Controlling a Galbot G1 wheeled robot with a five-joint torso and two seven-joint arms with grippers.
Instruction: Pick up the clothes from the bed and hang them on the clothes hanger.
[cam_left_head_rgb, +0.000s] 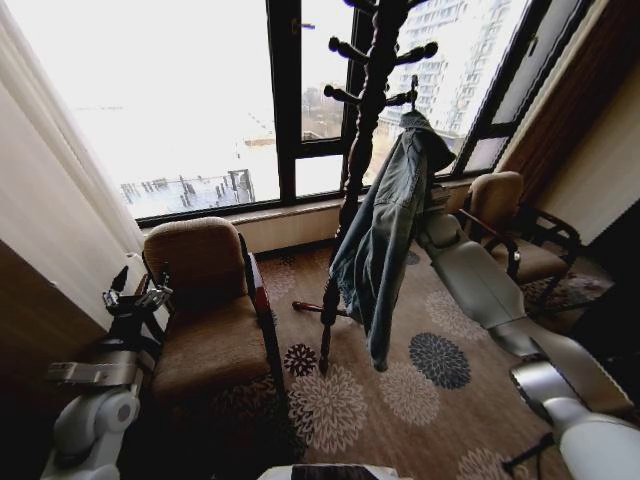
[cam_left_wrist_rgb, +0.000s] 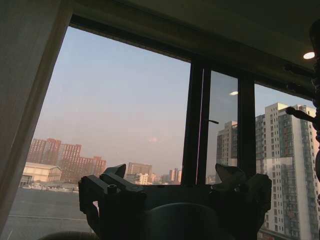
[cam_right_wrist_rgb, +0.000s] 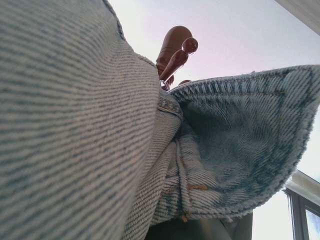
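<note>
The denim jacket (cam_left_head_rgb: 385, 235) is still held up at a peg of the dark wooden coat stand (cam_left_head_rgb: 358, 150), which rises in front of the window between two brown armchairs, so the hanging itself is not yet done; a small dark hook (cam_left_head_rgb: 413, 88) shows at the collar, at about 1 o'clock from the stand's post, though the hanger's frame is hidden inside the cloth. The bed is out of sight from here. What seems left is for the right arm to set the hook on the peg, then let go and draw clear. That arm (cam_left_head_rgb: 480, 280) reaches in from 4 o'clock to the jacket's far side, its end effector buried behind the fabric, so whether it is clenched or released cannot be told; its wrist camera looks straight up along the denim folds (cam_right_wrist_rgb: 75, 125) to a turned wooden peg (cam_right_wrist_rgb: 175, 52). The left end effector (cam_left_wrist_rgb: 175, 187) is parked at the robot's left side beside the nearer armchair (cam_left_head_rgb: 205, 310), released and holding nothing. The jacket's long axis runs nearly vertical, collar at 12 o'clock, hem and one sleeve trailing toward 6 o'clock above the patterned carpet (cam_left_head_rgb: 400, 390).
</note>
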